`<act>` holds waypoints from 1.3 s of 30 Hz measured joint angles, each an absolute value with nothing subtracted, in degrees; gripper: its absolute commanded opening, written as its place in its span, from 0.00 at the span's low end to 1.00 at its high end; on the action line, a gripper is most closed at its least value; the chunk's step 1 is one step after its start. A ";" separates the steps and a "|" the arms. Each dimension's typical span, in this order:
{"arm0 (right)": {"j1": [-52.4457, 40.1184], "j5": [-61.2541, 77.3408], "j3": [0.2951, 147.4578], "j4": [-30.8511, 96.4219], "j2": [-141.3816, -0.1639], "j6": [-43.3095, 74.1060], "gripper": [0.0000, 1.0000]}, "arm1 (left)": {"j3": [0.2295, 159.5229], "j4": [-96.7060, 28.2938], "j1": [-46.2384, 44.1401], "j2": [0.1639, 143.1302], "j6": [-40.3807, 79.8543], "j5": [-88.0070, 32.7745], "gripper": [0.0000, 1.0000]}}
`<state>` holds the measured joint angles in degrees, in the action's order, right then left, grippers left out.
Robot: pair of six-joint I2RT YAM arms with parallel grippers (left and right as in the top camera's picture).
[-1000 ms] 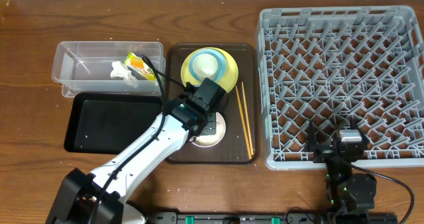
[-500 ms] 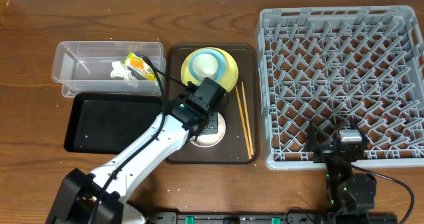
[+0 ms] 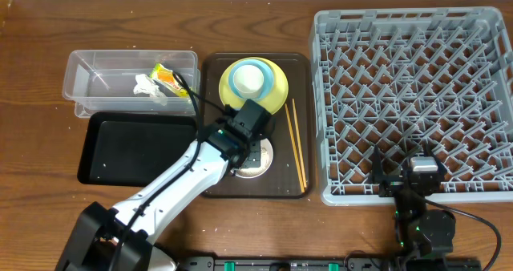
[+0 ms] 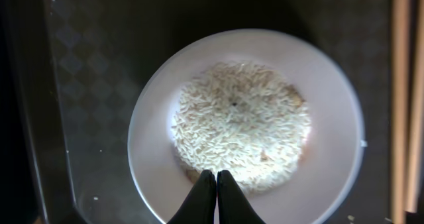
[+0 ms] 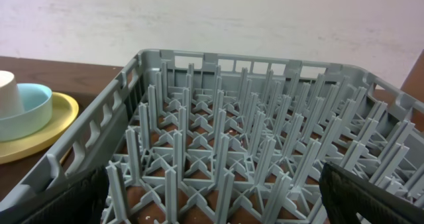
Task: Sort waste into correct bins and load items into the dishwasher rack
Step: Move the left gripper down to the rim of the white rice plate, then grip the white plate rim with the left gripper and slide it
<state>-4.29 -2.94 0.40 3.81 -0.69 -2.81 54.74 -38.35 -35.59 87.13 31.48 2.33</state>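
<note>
My left gripper (image 4: 216, 184) is shut and empty, its tips just above the near edge of the loose rice (image 4: 242, 121) heaped in the white bowl (image 4: 331, 91). In the overhead view it (image 3: 250, 147) covers most of that bowl (image 3: 264, 165) on the brown serving tray (image 3: 212, 187). The white cup (image 3: 249, 78) stands in the light blue bowl (image 3: 237, 86) on the yellow plate (image 3: 276, 91). Chopsticks (image 3: 296, 143) lie at the tray's right. The napkin (image 3: 147, 85) and wrapper (image 3: 168, 78) lie in the clear tub (image 3: 92, 82). My right gripper (image 5: 218, 197) is open over the rack's (image 3: 417, 95) front edge.
The black tray (image 3: 128, 147) lies in front of the clear tub, left of the serving tray. The rack (image 5: 232, 138) fills the right side of the table, its pegs upright. The left arm reaches diagonally from the front left across the black tray's corner.
My left gripper has shifted slightly toward the front over the white bowl. The right arm has not moved.
</note>
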 measured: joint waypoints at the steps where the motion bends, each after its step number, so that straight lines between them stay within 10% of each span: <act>1: -4.29 -2.92 0.40 3.81 -0.69 -2.81 0.99 | 53.84 -37.60 -35.59 87.13 31.51 2.33 0.06; 39: -4.29 -2.94 0.40 3.84 -0.69 -2.81 0.99 | 47.70 -29.52 -33.63 88.77 31.68 6.90 0.08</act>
